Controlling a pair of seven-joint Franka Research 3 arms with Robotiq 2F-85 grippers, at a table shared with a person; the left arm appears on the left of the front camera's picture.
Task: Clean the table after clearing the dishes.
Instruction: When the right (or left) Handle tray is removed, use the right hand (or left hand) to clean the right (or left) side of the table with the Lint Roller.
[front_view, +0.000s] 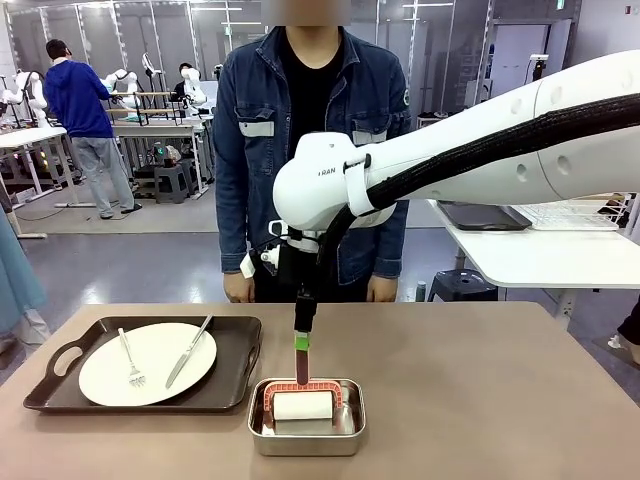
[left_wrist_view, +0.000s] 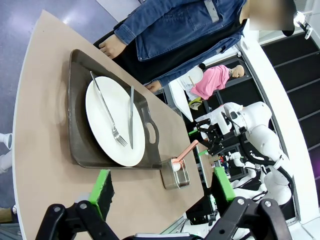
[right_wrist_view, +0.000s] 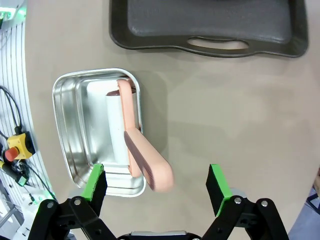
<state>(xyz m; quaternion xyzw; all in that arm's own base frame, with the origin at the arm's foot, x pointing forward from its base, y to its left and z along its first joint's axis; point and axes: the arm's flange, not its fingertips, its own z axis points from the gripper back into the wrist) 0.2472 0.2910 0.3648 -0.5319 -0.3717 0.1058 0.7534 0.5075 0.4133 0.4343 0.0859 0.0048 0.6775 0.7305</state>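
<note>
Fingers (right_wrist_view: 96, 186) of the right gripper (right_wrist_view: 156, 186) were spread wide, holding nothing; left gripper (left_wrist_view: 161, 184) likewise. The table (right_wrist_view: 225, 115) lay below them, with the tray (right_wrist_view: 120, 40) and plate (front_view: 105, 378) well beyond the tips, uncleared. The pan (right_wrist_view: 62, 125) sat under one finger with the roller (right_wrist_view: 116, 135) in it, its handle (right_wrist_view: 147, 162) between both fingers but off-centre. Risk: uneven closure could shove the handle, tip the roller or drag the pan.

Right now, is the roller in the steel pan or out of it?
In. The white roller lies inside the steel pan, its pink handle rising toward the right gripper, which is open, not gripping it.
</note>
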